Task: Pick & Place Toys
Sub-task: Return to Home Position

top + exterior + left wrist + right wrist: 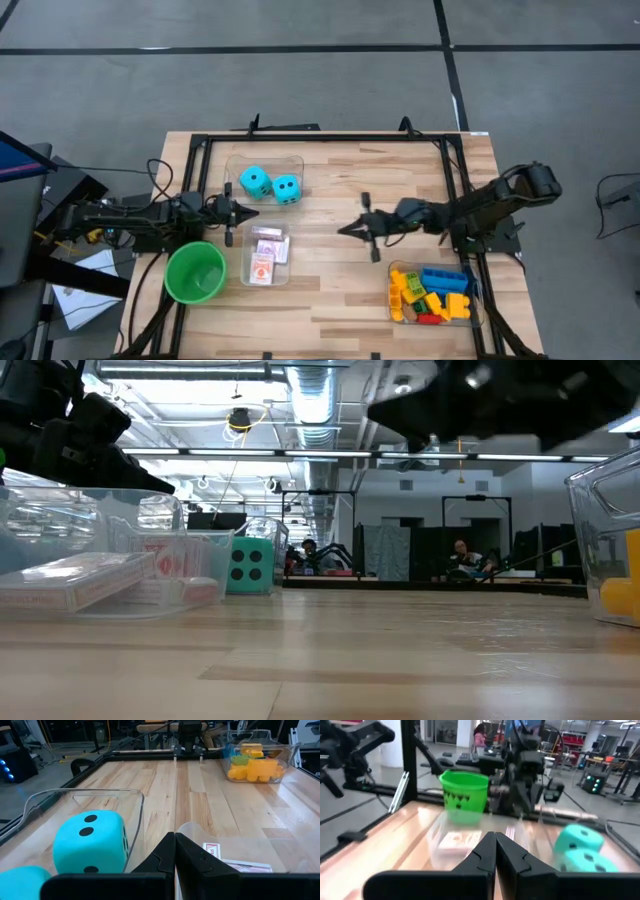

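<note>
High view: both the left gripper (248, 213) and right gripper (345, 229) are closed and empty, and the left is already at rest.

Colour rundown: one die (256, 181) and the other die (286, 188) are both cyan with black dots. The cup (195, 272) is bright green. Playing cards (264, 262) are red and white. The bricks (432, 295) are a mix, mostly yellow, plus blue, green and red. The tabletop (340, 290) is pale wood with plank grain, with a black frame (320, 138) round it. Left claw (248, 213) and right claw (345, 230) — both black.
</note>
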Action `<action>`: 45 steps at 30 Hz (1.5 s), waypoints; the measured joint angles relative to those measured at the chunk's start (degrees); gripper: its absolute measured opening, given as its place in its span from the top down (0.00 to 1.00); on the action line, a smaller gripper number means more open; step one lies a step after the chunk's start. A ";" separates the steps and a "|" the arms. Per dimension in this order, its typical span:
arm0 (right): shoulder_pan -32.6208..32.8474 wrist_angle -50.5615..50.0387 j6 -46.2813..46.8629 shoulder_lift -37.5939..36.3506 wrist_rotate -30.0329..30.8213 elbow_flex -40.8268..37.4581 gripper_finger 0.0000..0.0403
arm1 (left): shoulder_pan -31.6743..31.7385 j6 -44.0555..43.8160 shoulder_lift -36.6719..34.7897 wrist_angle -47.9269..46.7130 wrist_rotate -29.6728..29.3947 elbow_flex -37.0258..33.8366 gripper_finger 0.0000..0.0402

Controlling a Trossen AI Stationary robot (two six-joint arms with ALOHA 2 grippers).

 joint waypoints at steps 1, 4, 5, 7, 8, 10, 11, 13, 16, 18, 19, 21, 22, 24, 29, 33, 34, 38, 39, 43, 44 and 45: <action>-0.03 1.46 0.32 -1.02 -0.01 -2.39 1.00 | 0.00 0.00 0.00 0.00 0.00 0.00 0.99; -0.06 6.50 0.35 -3.30 0.02 -8.63 1.00 | 0.00 0.00 0.00 0.00 -0.10 0.00 0.99; -0.06 8.23 0.39 -3.75 0.01 -10.49 1.00 | 0.00 0.00 0.00 0.00 -0.22 0.00 0.99; -0.06 11.73 0.44 -4.23 0.00 -13.86 1.00 | 0.00 0.00 0.00 0.00 -0.20 0.00 0.99; -0.06 13.75 0.46 -4.34 0.03 -15.34 1.00 | 0.00 0.00 0.00 0.00 -0.20 0.00 0.99; -0.06 17.67 0.25 -4.40 0.07 -18.14 1.00 | 0.00 0.00 0.00 0.00 -0.20 0.00 0.99; -0.06 19.47 0.10 -4.40 0.07 -19.51 1.00 | 0.00 0.00 0.00 0.00 -0.20 0.00 0.99; -0.06 21.68 0.10 -4.36 0.17 -21.74 1.00 | 0.00 0.00 0.00 -0.02 -0.17 0.00 0.99; -0.06 25.21 0.11 -4.36 0.22 -24.89 1.00 | 0.00 0.00 0.00 -0.02 -0.17 0.00 0.99; -0.04 28.13 0.11 -4.36 0.24 -26.94 1.00 | 0.00 0.00 0.00 -0.02 -0.17 0.00 0.99; -0.04 29.68 0.18 -4.36 0.25 -28.05 1.00 | 0.00 0.00 0.00 -0.02 -0.17 0.00 0.99; -0.24 30.19 0.97 -3.95 0.46 -28.36 1.00 | 0.00 0.00 0.00 -0.03 -0.14 0.00 0.99; -0.28 29.64 1.43 -3.87 0.44 -28.37 1.00 | 0.00 0.00 0.00 -0.03 -0.13 0.00 0.99; -0.28 28.64 1.46 -4.78 0.41 -28.37 1.00 | 0.00 0.00 0.00 -0.02 -0.13 0.00 0.99; -0.98 19.23 0.07 -10.89 0.42 -28.39 1.00 | 0.00 0.00 0.00 -0.02 -0.07 0.00 0.99; -1.84 5.39 0.39 -20.07 0.44 -28.39 1.00 | 0.01 0.00 0.00 -0.02 0.07 0.00 0.99; -1.92 1.89 0.44 -22.91 0.44 -28.39 1.00 | 0.02 0.00 0.00 -0.02 0.07 0.00 0.99; -1.94 -10.44 0.51 -32.86 0.44 -28.37 1.00 | 0.00 0.00 0.00 -0.02 0.04 0.00 0.99; -1.94 -13.43 0.49 -35.18 0.44 -28.37 1.00 | 0.00 0.00 0.00 -0.02 0.04 0.00 0.99; -2.86 -23.66 0.48 -44.68 0.46 -28.37 1.00 | 0.01 0.00 0.00 -0.02 0.03 0.00 0.99; -3.17 -26.49 0.48 -46.99 0.46 -28.37 1.00 | 0.02 0.00 0.00 -0.02 0.02 0.00 0.99; -3.45 -28.95 0.50 -49.42 0.46 -28.37 1.00 | 0.02 0.00 0.00 -0.02 0.02 0.00 0.99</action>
